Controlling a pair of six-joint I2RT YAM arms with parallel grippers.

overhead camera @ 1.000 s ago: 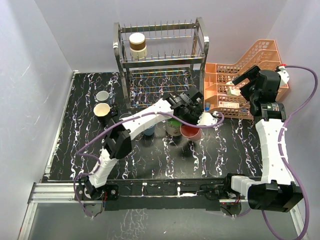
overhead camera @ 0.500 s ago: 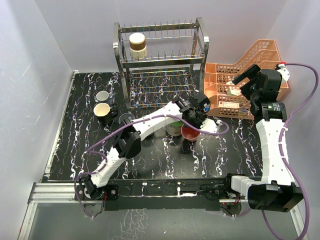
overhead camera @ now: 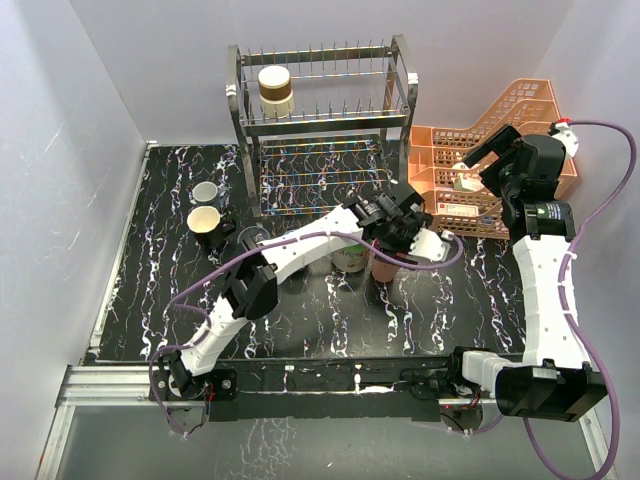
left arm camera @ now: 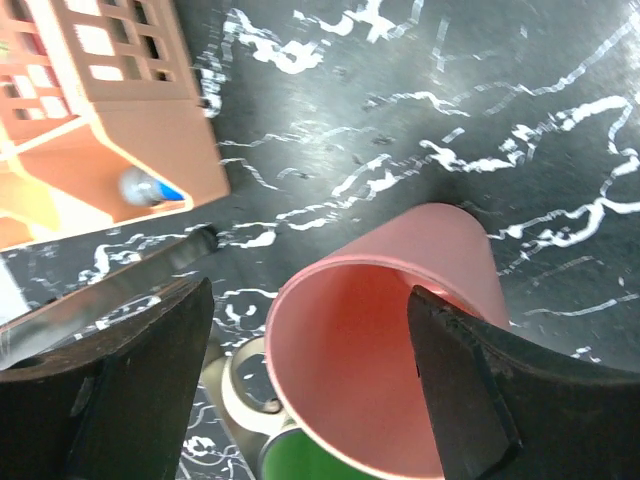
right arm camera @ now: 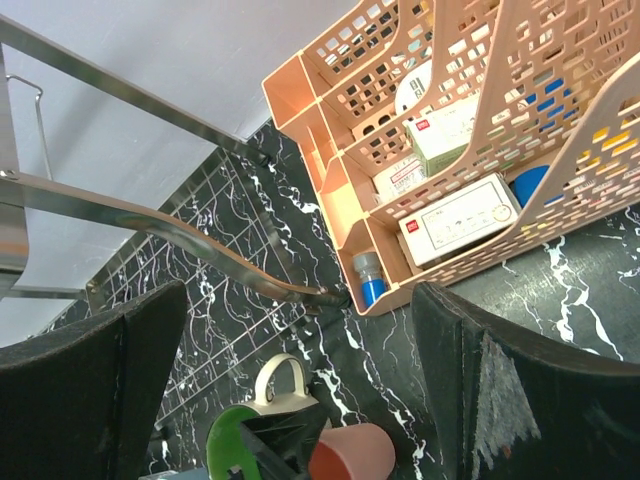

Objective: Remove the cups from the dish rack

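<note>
The salmon-pink tumbler (overhead camera: 385,270) stands upright on the black marbled table, right of the cream mug with a green inside (overhead camera: 349,258). My left gripper (overhead camera: 398,236) hovers just over it, open; in the left wrist view the tumbler (left arm camera: 400,320) shows between the spread fingers (left arm camera: 130,400). A brown-and-cream cup (overhead camera: 276,88) lies on the top tier of the steel dish rack (overhead camera: 325,125). A black mug (overhead camera: 207,224) and a small cup (overhead camera: 205,191) stand at the left. My right gripper (overhead camera: 486,158) is open and empty, high above the orange trays.
Orange mesh trays (overhead camera: 500,165) with boxes and bottles stand right of the rack, their corner (left arm camera: 150,130) close behind the tumbler. The rack's lower rail (right arm camera: 200,240) runs behind the green mug (right arm camera: 270,400). White walls close in at the left and back.
My left gripper has swung right and forward, then opened and let go of the pink tumbler, which now stands upright. The right arm has barely moved.
</note>
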